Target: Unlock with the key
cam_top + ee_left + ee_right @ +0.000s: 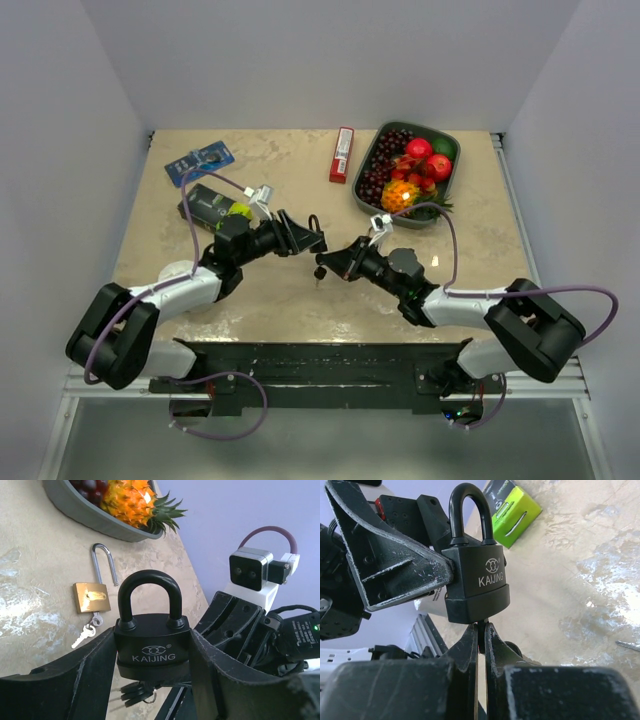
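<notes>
A black KAIJING padlock [152,647] with its shackle closed sits clamped between the fingers of my left gripper [151,639], held above the table. It also shows in the top view [314,238] and the right wrist view [477,587]. My right gripper [481,628] is shut on a key [481,632] that sits in the keyhole on the padlock's underside. Spare black keys on a ring [134,692] hang below the lock. In the top view the left gripper [303,240] and right gripper [336,262] meet at the table's middle.
A brass padlock [91,596] with an open shackle and a small key [84,635] lies on the table near the grey fruit tray [363,195]. A green-and-black box [215,205], a blue packet [200,160] and a red bar [342,153] lie further back.
</notes>
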`<control>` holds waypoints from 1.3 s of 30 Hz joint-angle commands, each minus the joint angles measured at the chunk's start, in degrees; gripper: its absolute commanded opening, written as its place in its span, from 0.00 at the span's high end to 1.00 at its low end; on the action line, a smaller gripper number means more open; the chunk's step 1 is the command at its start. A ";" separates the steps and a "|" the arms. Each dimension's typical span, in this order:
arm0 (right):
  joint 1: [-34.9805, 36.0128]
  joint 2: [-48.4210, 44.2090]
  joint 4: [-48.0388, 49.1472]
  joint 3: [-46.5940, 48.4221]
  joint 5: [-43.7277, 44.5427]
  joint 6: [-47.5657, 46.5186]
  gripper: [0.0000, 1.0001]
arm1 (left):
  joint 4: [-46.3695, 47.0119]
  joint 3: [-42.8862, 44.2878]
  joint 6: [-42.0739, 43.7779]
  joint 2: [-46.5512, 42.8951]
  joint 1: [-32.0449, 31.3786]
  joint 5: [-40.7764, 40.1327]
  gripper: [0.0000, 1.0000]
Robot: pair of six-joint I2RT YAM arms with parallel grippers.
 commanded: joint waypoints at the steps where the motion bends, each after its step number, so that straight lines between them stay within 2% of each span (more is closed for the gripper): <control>1: -3.30 -3.21 11.49 1.53 6.39 0.94 1.00 | -0.98 -0.77 4.09 -2.57 -2.41 12.83 1.00; 7: -3.56 -4.71 11.13 1.54 6.39 -0.20 1.00 | -1.86 0.02 4.79 -3.54 -2.49 13.71 1.00; 26: -4.09 -4.18 20.19 1.80 -1.52 -0.73 1.00 | -1.68 2.92 5.85 -4.59 -3.20 17.84 1.00; 30: -4.00 -4.97 15.63 3.20 -0.82 -3.27 1.00 | -5.63 4.15 7.60 -4.77 -3.20 15.82 1.00; 36: -3.91 -6.82 2.54 5.57 1.30 -8.19 0.99 | -13.63 7.13 7.43 -3.01 -3.02 7.22 1.00; 39: -4.00 -7.08 -3.27 6.19 1.47 -9.86 0.92 | -17.32 9.16 6.73 -0.38 -2.76 2.91 1.00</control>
